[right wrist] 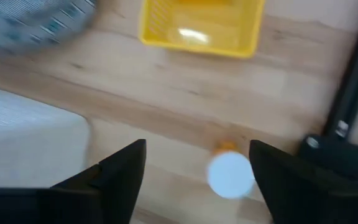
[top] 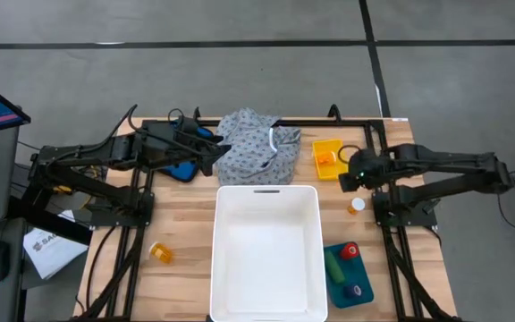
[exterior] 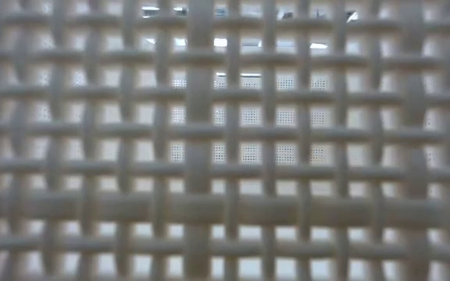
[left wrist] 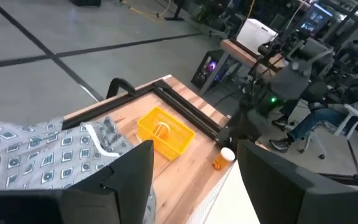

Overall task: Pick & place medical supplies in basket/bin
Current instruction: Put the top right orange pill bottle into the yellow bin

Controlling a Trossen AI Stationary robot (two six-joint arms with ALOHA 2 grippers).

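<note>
A grey-white dotted garment (top: 257,146) lies heaped at the table's far middle. My left gripper (top: 219,154) stands open at its left edge; in the left wrist view the garment (left wrist: 42,155) shows beside one finger, and I cannot tell whether they touch. My right gripper (top: 349,177) hangs open, pointing down, above an orange pill bottle with a white cap (right wrist: 230,174) that stands on the wood. Another orange bottle (top: 161,253) lies near the left edge. Red, green and purple cylinders rest on a blue tray (top: 348,270). The white bin (top: 266,201) stands at the near middle.
A small yellow basket (top: 327,159) holding an orange bottle sits between the garment and my right gripper. Black frame rails (top: 378,134) run along the table's far and side edges. The low view is filled by a white woven wall (exterior: 225,156).
</note>
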